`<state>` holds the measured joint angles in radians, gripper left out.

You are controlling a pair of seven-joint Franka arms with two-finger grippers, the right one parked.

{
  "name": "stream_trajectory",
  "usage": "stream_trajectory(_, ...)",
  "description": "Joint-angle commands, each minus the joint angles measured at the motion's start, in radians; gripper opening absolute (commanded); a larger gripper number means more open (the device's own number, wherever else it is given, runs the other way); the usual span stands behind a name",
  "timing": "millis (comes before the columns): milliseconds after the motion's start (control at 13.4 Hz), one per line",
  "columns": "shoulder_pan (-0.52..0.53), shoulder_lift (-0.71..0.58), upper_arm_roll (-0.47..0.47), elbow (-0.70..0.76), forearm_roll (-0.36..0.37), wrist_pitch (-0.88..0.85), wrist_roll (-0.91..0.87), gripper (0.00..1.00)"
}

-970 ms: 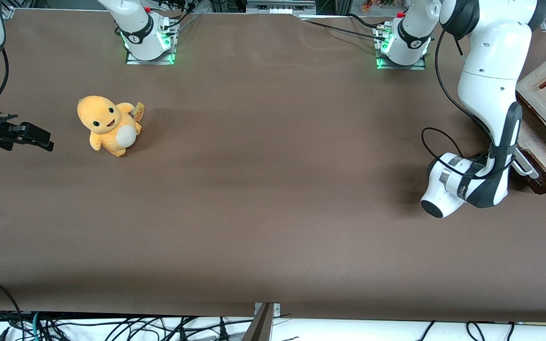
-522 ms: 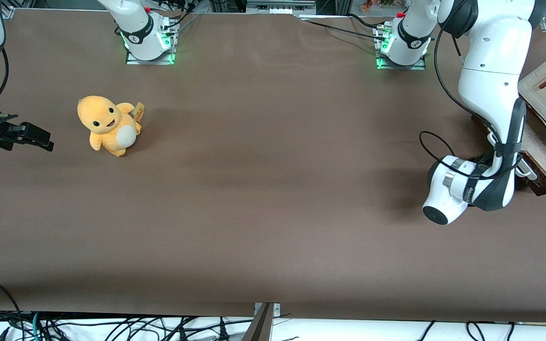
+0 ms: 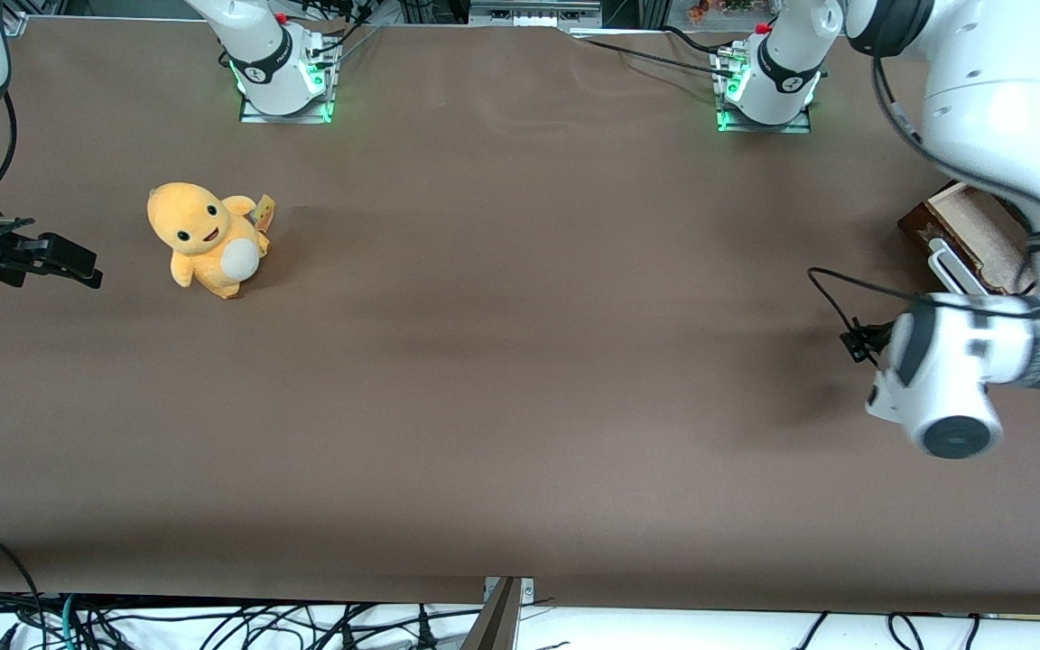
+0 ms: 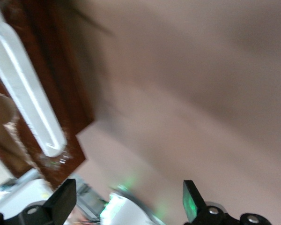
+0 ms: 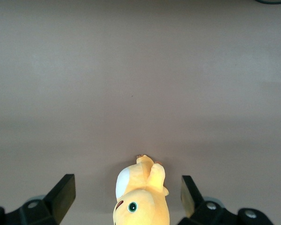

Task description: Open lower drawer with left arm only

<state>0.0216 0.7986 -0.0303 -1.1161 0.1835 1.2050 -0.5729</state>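
Front view: left arm (image 3: 998, 99) covers most of the lower drawer (image 3: 971, 230) at the working arm's end of the table (image 3: 520, 361); gripper itself visible just left of the drawer. Drawer pulled out, pale inside showing, contents not visible. Wrist view: gripper (image 4: 126, 206) fingers wide apart, holding nothing, near the white bar handle (image 4: 25, 89)

Yellow plush toy (image 3: 205, 238) on brown table (image 3: 520, 361)

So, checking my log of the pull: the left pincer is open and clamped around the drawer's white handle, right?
Not quite. The pincer is open but clear of the white handle: the left wrist view shows the handle off to one side of both fingers, nothing between them. The drawer shows pulled out.
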Motion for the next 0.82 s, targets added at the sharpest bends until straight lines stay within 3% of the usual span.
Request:
stream_trajectory(0,0.032,-0.009,-0.013,0.082,-0.120,0.015,0.021,1.00)
stream_trajectory(299,0.082,-0.113,-0.010,0.081,-0.290,0.057,0.047,1.00)
stream_trajectory(448,0.127,-0.169,-0.011,0.053,-0.337,0.131,0.152,1.00)
stream_trajectory(597,0.143,-0.363,0.001,-0.188,-0.369,0.271,0.311,1.00)
stream_trajectory(746,0.127,-0.577,0.041,-0.466,-0.317,0.465,0.463,1.00)
